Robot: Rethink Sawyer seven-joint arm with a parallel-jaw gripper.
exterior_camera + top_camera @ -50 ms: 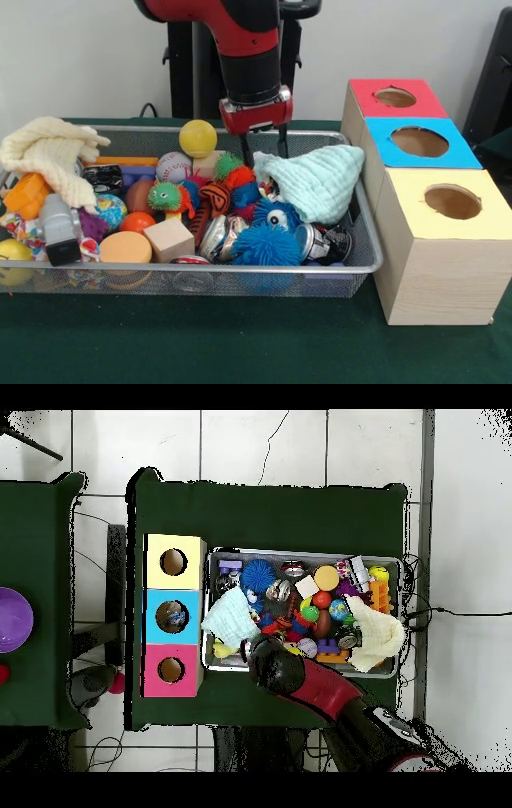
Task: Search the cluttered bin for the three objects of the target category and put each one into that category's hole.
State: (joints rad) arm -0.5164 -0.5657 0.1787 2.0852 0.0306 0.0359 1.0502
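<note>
Now the black two-fingered gripper (265, 149) hangs open and empty, just behind the crumpled pale-green cloth (320, 182) in the wire mesh bin (364, 240).

We saw a wire bin (364, 260) on the surface (240, 344), crowded with objects. In the front view, three boxes (432, 232) stood in a row just right of the bin, each with a hole (452, 201) in its top. Inside the bin, a folded cloth (320, 182) lay at the right end and a rumpled towel (50, 152) at the left end. A ball (198, 138) sat near the far wall, a wooden block (169, 238) near the front wall, with a disc (126, 247) just left of it. The gripper (265, 150) hung over the bin's far side, between the ball and the cloth.
</note>
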